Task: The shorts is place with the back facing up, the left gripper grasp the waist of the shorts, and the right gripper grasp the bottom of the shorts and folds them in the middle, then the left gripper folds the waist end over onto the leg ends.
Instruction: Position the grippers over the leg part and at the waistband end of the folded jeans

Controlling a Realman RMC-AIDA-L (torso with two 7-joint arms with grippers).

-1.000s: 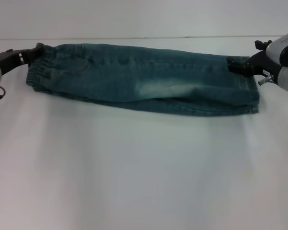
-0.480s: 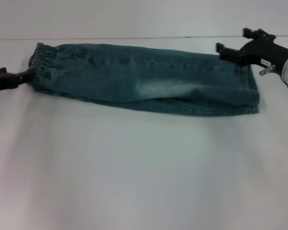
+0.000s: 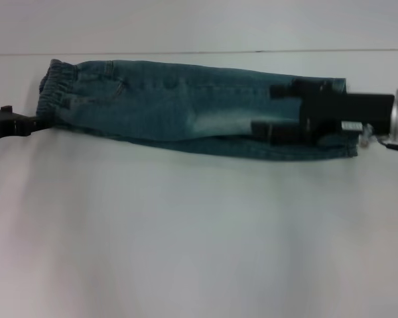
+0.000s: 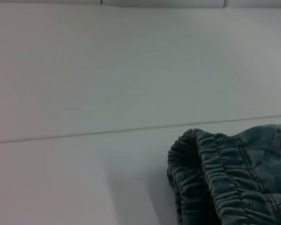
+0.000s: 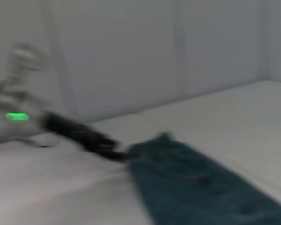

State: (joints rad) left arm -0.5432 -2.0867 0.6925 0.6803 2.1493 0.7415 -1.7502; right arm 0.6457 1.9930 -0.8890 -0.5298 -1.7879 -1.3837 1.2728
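Across the far half of the white surface (image 3: 199, 238) lie the shorts (image 3: 186, 109), already doubled lengthwise into a long strip running from 9 to 3 o'clock. The waist of the shorts (image 3: 56, 93) sits at the 9 o'clock end, the bottom of the shorts (image 3: 348, 139) at 3 o'clock.

We'd say the lengthwise fold is done and what's left is bringing the waist over onto the leg ends. The left end effector (image 3: 32, 123) is low at the near corner of the waistband, touching or just beside it; we can't tell if it's pinching or loose, the tips are too hard to make out. For a clean fold we'd want it biting both layers of the elastic, lifting just enough to clear the denim, then sweeping straight toward 3 o'clock so the edges line up.

The right end effector (image 3: 268, 109) hangs over the leg half, fingers spread, one toward 12 o'clock and one toward 6, nothing between them. It needs to get out of the way or the waist lands on it.

Compared with half a second ago, the right end effector has swung in from the far hem corner to over the middle of the leg, and the left one has barely shifted along the waistband. The shorts themselves haven't moved.
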